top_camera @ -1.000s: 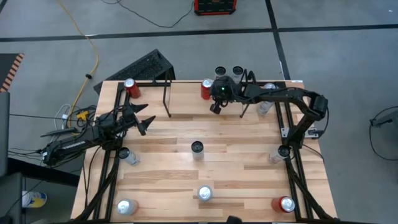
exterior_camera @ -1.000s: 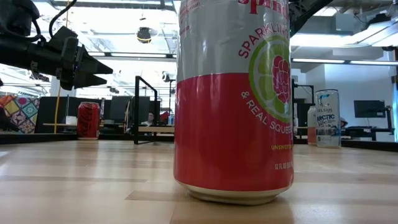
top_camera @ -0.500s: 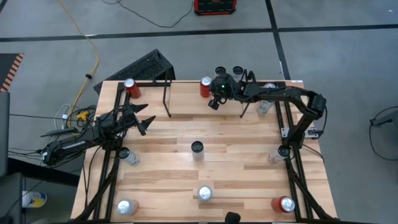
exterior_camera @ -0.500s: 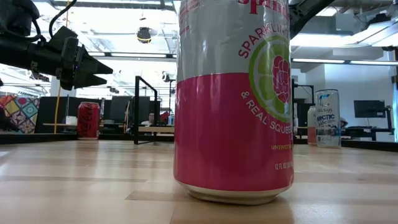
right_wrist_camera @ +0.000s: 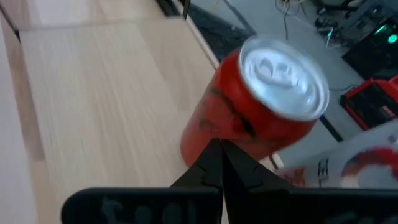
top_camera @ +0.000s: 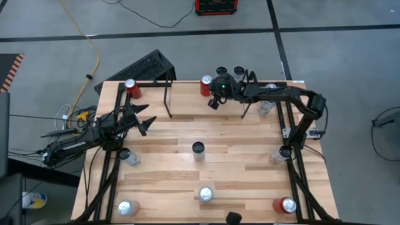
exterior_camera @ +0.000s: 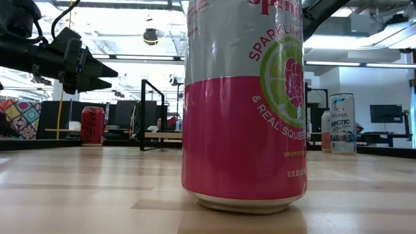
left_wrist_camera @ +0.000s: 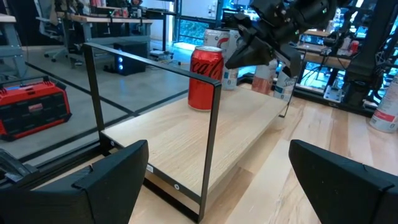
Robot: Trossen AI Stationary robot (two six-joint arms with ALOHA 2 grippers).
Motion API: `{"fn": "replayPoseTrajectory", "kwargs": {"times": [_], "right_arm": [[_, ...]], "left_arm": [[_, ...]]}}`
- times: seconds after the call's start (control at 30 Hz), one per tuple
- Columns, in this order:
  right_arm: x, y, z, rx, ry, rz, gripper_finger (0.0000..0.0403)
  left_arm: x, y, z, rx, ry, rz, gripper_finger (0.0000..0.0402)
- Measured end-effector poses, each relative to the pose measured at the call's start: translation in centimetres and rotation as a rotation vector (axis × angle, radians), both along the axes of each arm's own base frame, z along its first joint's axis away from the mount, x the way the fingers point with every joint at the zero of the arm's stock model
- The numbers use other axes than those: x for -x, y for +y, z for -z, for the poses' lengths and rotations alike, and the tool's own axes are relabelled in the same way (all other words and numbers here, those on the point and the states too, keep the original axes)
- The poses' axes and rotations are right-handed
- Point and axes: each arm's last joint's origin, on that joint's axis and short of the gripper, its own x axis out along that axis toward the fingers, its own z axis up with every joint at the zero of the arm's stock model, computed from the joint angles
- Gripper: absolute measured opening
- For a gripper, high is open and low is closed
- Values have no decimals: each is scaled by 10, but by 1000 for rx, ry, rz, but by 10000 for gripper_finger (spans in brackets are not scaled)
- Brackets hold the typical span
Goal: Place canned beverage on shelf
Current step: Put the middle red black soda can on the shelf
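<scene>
A red can (top_camera: pixel 205 85) stands upright on the light wood board of the shelf (top_camera: pixel 187 103) at the table's far edge, also seen in the left wrist view as the red can (left_wrist_camera: pixel 205 78). My right gripper (top_camera: pixel 214 103) is shut. It slants down over the shelf, with its fingertips (right_wrist_camera: pixel 219 152) right at the can's side (right_wrist_camera: pixel 239 134). My left gripper (top_camera: pixel 147 122) waits open at the table's left side, level, facing the shelf (left_wrist_camera: pixel 214 143), with nothing between its fingers. My right gripper's shut fingertips (right_wrist_camera: pixel 219 152) stand against the lower side wall (right_wrist_camera: pixel 211 140) of the red can, slanting down at it. They touch it. The can stands upright on the shelf board.
Several other cans stand about the table: a pink and grey one (exterior_camera: pixel 244 104) close to the low camera, a dark one (top_camera: pixel 197 149) at mid-table, a red one (top_camera: pixel 130 87) at the far left, and a red one (top_camera: pixel 285 205) at the near right. Black rails (top_camera: pixel 294 175) run along both sides.
My right gripper has tipped a little and crept toward the table's far edge, pushing the red can along, staying shut.
</scene>
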Motion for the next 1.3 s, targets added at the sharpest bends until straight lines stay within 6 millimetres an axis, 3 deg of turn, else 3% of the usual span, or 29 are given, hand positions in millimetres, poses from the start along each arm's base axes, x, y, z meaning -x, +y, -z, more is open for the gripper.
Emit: {"fn": "replayPoseTrajectory", "kwargs": {"times": [0.2, 0.67, 1.0, 1.3], "right_arm": [[5, -2, 3, -31, 36, 21, 20], [2, -10, -3, 6, -57, 43, 20], [-3, 0, -1, -5, -39, 9, 20], [-6, -2, -7, 22, -112, 16, 20]], "left_arm": [[0, 0, 0, 0, 0, 0, 374], [0, 0, 0, 0, 0, -1, 374], [0, 0, 0, 0, 0, 0, 374], [0, 0, 0, 0, 0, -1, 374]]}}
